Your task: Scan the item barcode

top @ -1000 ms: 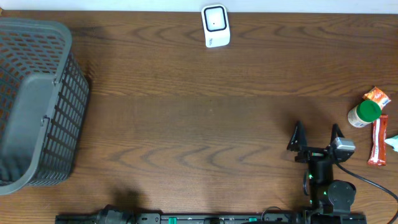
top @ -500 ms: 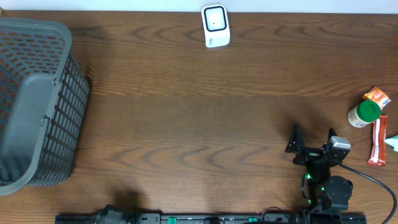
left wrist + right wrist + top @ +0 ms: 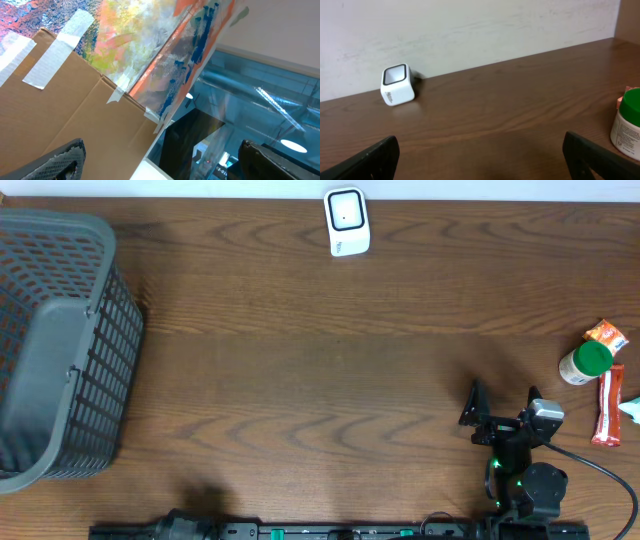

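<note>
The white barcode scanner (image 3: 347, 222) stands at the table's far edge, also in the right wrist view as a small white cube (image 3: 397, 85) by the wall. The items lie at the right edge: a white bottle with a green cap (image 3: 583, 363) (image 3: 627, 125), an orange packet (image 3: 607, 335) and a red bar (image 3: 607, 405). My right gripper (image 3: 504, 392) (image 3: 482, 160) is open and empty near the front edge, left of the items. My left gripper (image 3: 165, 162) is open, holds nothing and points off the table at cardboard.
A grey mesh basket (image 3: 60, 345) fills the left side of the table. The left arm (image 3: 180, 528) holds its gripper high above the table. A white and teal thing (image 3: 632, 410) pokes in at the right border.
The right gripper shifted slightly down, then held still. Nothing else moved.
</note>
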Action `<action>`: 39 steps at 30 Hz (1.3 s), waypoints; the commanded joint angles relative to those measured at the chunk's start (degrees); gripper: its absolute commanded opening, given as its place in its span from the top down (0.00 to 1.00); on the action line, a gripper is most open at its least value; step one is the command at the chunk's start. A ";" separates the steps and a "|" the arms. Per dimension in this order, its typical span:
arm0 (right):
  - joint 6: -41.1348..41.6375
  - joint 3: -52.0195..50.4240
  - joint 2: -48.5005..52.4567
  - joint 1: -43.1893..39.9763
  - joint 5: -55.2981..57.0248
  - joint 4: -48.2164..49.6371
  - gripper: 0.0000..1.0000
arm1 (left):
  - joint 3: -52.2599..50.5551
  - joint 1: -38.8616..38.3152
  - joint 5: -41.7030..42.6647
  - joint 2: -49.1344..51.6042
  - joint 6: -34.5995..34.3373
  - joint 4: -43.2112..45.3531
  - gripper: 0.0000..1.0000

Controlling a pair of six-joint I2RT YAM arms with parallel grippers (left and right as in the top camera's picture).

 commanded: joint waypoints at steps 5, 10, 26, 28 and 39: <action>-0.44 -0.07 -0.37 0.24 0.26 -0.28 0.01 | -0.02 0.02 -0.35 -0.42 0.98 0.24 0.02; -0.44 -0.07 -0.37 0.24 0.26 -0.28 0.01 | -0.02 0.02 -0.35 -0.42 0.98 0.24 0.02; -0.44 -0.07 -0.37 0.24 0.26 -0.28 0.01 | -1.97 0.13 -1.55 -0.42 -7.82 -25.70 0.02; -0.44 -0.07 -0.37 0.24 0.26 -0.28 0.01 | -3.93 0.13 -1.55 -0.42 -13.77 -30.93 0.02; -0.44 -0.07 -0.37 0.24 0.26 -0.28 0.01 | -27.96 0.13 -1.55 -0.44 -28.41 -26.14 0.02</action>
